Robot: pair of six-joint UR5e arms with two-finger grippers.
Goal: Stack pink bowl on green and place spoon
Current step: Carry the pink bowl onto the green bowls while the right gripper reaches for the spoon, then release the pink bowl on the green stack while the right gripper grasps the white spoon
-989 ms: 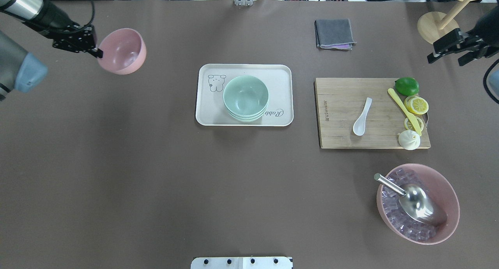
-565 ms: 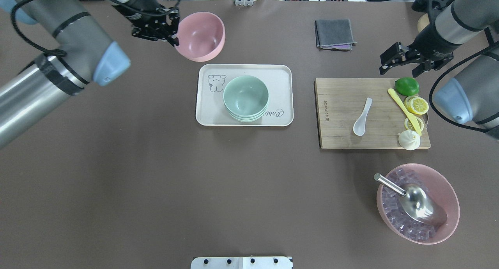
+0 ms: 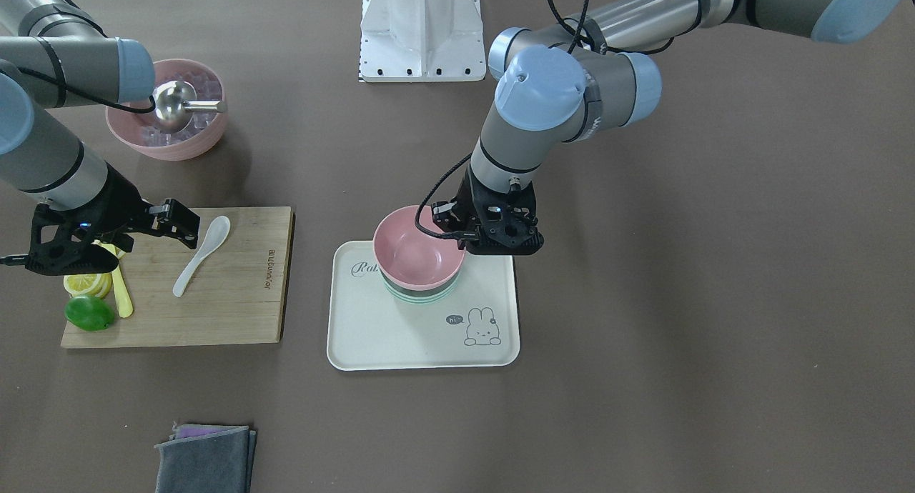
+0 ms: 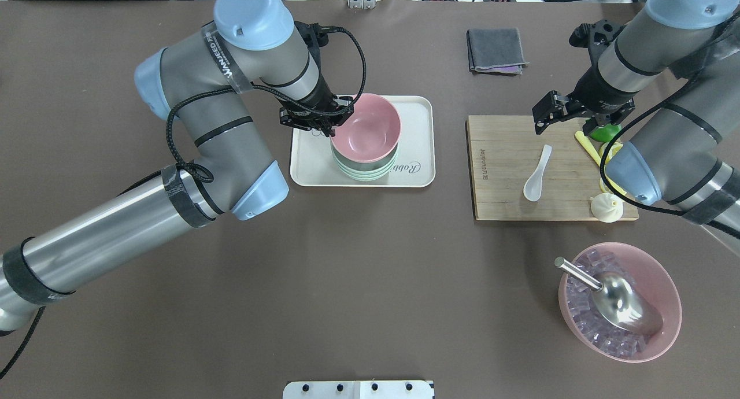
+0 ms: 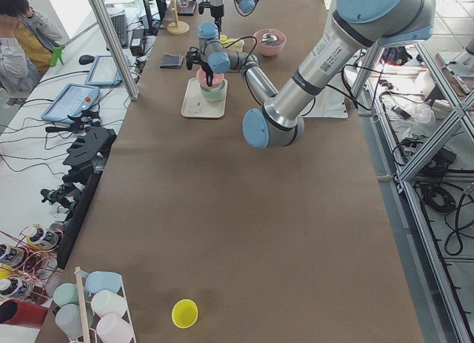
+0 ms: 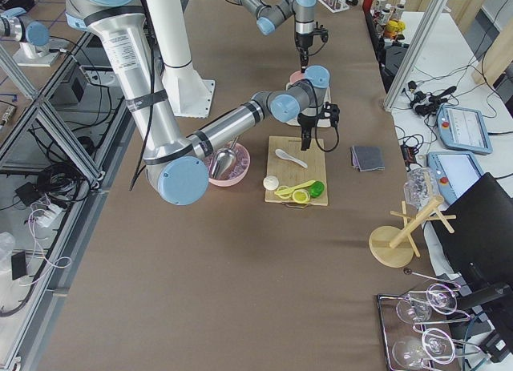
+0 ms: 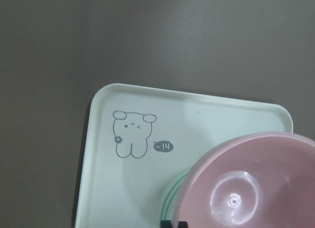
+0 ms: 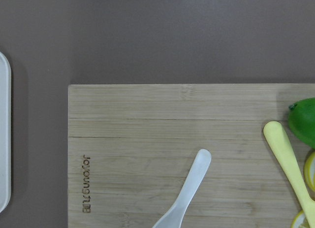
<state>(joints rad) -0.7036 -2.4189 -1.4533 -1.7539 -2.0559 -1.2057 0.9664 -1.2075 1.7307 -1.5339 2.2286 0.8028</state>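
The long table I work at wears a dull brown cover, and the light on it is bright and even, throwing only soft shadows. Along its side away from me runs a white bench strewn with cables and tablets, where a seated person leans beside an aluminium post. On my side of the table, aluminium frames stand over a grey floor.

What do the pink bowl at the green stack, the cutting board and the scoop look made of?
The pink bowl looks like plastic or melamine: smooth, satin, soft highlights. The cutting board looks like bamboo or wood: matte, with visible strips and grain. The scoop looks like polished metal: silvery, mirror-like glints.
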